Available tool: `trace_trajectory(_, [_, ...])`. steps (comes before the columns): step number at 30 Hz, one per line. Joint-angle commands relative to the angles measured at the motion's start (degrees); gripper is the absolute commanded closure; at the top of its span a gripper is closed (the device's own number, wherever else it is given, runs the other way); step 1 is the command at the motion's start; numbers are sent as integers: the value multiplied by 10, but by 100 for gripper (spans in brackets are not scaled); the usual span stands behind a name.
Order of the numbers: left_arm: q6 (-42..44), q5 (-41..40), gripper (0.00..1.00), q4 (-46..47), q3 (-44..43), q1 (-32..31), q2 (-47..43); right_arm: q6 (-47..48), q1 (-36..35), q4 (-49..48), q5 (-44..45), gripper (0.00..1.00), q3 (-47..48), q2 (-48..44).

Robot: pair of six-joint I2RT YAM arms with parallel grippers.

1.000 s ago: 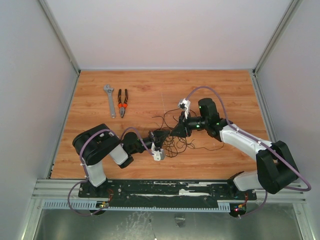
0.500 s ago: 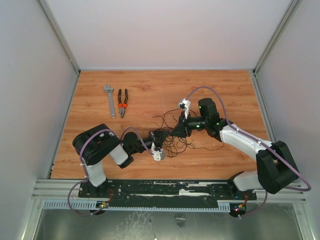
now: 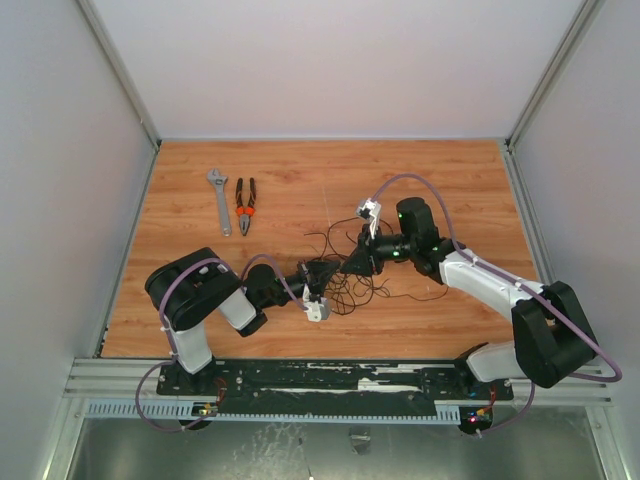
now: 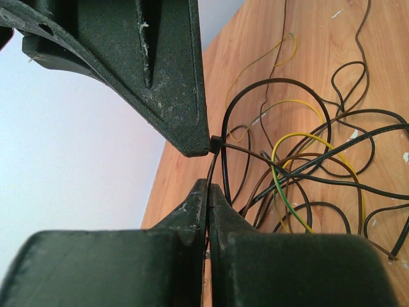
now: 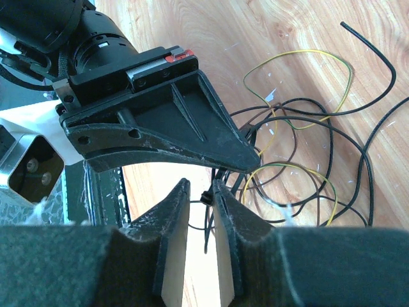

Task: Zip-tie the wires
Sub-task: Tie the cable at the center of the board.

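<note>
Two claws meet over the wires (image 3: 342, 288), probably for tightening: left claw (image 4: 208, 192) clenched on the zip tie (image 4: 211, 167), right claw (image 5: 202, 190) narrowly around its head, grip unclear.

The top external camera sits high above the near edge of the tabletop (image 3: 300, 180). It looks down and forward from far enough off to take in the whole wooden surface and the white enclosure walls (image 3: 330, 70).

The left wrist camera rides just behind the left gripper (image 4: 209, 190). It looks along that gripper's fingers from very close and low over the wood, toward the wires (image 4: 307, 134).

The right wrist camera sits behind the right gripper (image 5: 202, 189) at the same close range, facing the opposite way and tilted down at the tabletop.

Each wrist view shows the other gripper's tip. All three views share the patch of wires at mid-tabletop.
</note>
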State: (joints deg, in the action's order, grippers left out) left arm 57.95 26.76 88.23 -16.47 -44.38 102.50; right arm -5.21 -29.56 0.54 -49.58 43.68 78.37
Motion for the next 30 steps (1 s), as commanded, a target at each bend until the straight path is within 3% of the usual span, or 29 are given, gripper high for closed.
trace_trajectory(1, [-5,-1,100,179,-5,-1,4,-1,3,-13,-2,79,3,-9])
trace_trajectory(7, [-5,-1,100,179,-5,-1,3,-3,3,-12,-3,87,6,-10])
trace_trajectory(11, [-5,-1,100,181,-5,-1,3,-3,2,-12,-2,100,5,-9])
trace_trajectory(26, [-12,3,100,183,-6,-1,4,-33,1,-32,-9,100,16,-8])
trace_trajectory(30, [-15,3,95,184,-8,-1,5,-45,-1,-49,-17,100,10,-7])
